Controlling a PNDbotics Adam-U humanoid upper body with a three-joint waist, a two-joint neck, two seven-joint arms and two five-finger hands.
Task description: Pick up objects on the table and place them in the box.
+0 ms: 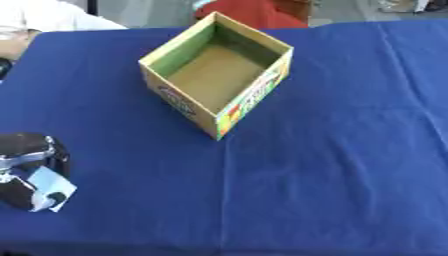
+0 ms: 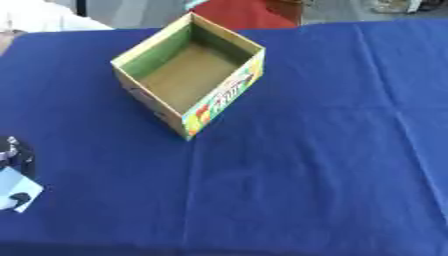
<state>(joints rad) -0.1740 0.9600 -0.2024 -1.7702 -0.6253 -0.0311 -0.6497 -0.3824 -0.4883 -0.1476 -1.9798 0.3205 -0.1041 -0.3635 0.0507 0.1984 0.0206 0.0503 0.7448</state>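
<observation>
A cardboard box (image 1: 219, 75) stood open on the table (image 1: 332, 165), left of centre and toward the far side, turned so that one corner pointed at the near edge. Its inside was plain brown on the floor and greenish on the walls, and nothing could be seen lying in it. The outer wall facing near-right carried bright printing in green, red and yellow (the lettering could not be read); the near-left wall showed a smaller printed mark. All four flaps were out of sight or folded away, and the rim was level.

The table wore a dark blue cloth (image 2: 306, 150) with faint creases running from far to near. On the cloth around the box no loose things for the task showed in either eye view.

At the near left edge the left robot hand (image 1: 31, 177) came into sight, black and silver holding a pale blue-white card-like piece, resting low over the cloth and well apart from the box. Its fingers were closed on that piece. The right robot hand showed in neither view.
</observation>
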